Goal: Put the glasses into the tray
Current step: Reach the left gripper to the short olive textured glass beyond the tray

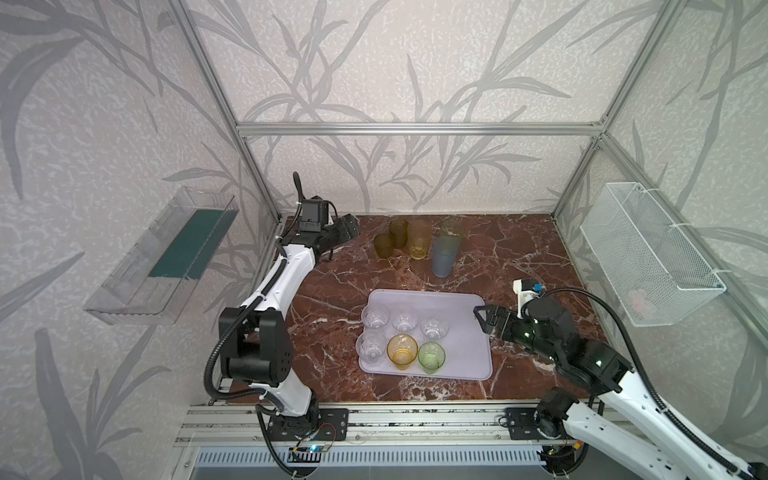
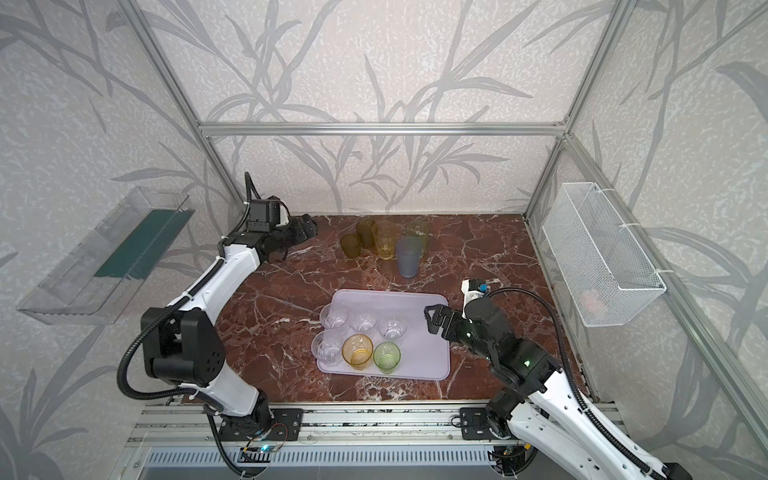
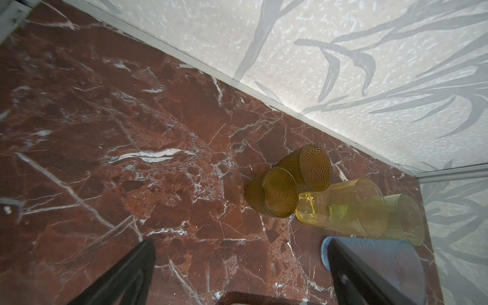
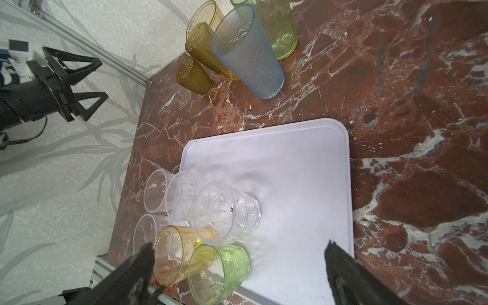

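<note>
The tray [image 1: 461, 340] holds six glasses [image 1: 402, 351]; five wait upper centre. Agape, empty: left gripper [image 1: 348, 227], right gripper [image 1: 480, 319] (left nearer; should reach next).

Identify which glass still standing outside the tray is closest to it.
The tall blue-grey tumbler: it stands at the front of the cluster, toward the tray, while the amber tumbler, green tumbler and olive-brown glasses sit nearer the back wall.

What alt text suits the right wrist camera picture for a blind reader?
A lavender tray on a red marble table holds four clear glasses, an amber glass and a green glass, all short, upright, crowded at one end. Beyond it stand more coloured glasses, a tall blue-grey tumbler foremost; the open right gripper frames the foreground with black fingers.
</note>
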